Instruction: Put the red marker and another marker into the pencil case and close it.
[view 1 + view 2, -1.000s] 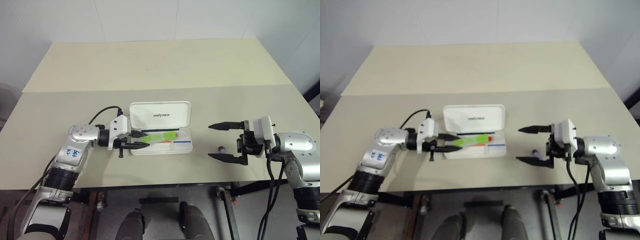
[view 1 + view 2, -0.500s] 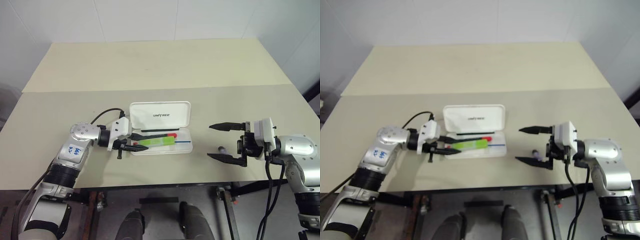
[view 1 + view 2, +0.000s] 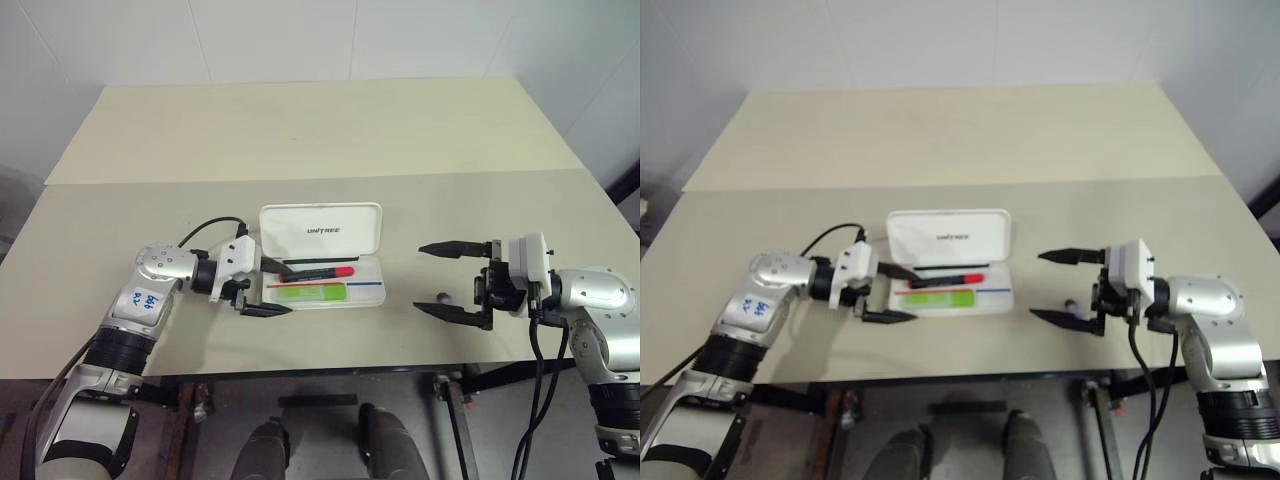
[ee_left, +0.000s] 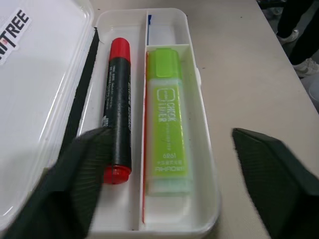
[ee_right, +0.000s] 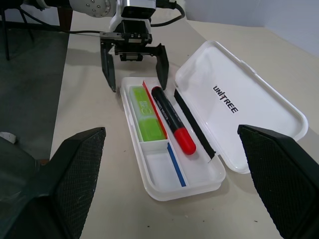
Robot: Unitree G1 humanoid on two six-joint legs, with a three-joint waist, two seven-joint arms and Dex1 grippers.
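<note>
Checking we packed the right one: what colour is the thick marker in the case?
Bright lime green; the thick marker shows best in the left wrist view.

Non-task items I see from the operator seat:

1. Table [image 3: 300, 140]: beige top, made of two sections, with a seam running across it from side to side; the far section is a paler beige than the near one.
2. Small dark purple stub [image 3: 439, 296]: lying on the near section of the table, well to the right of centre, close to the front edge.
3. Wall [image 3: 300, 40]: white, behind the table's far edge.
4. Floor [image 5: 30, 89]: dark, beside the table.
</note>
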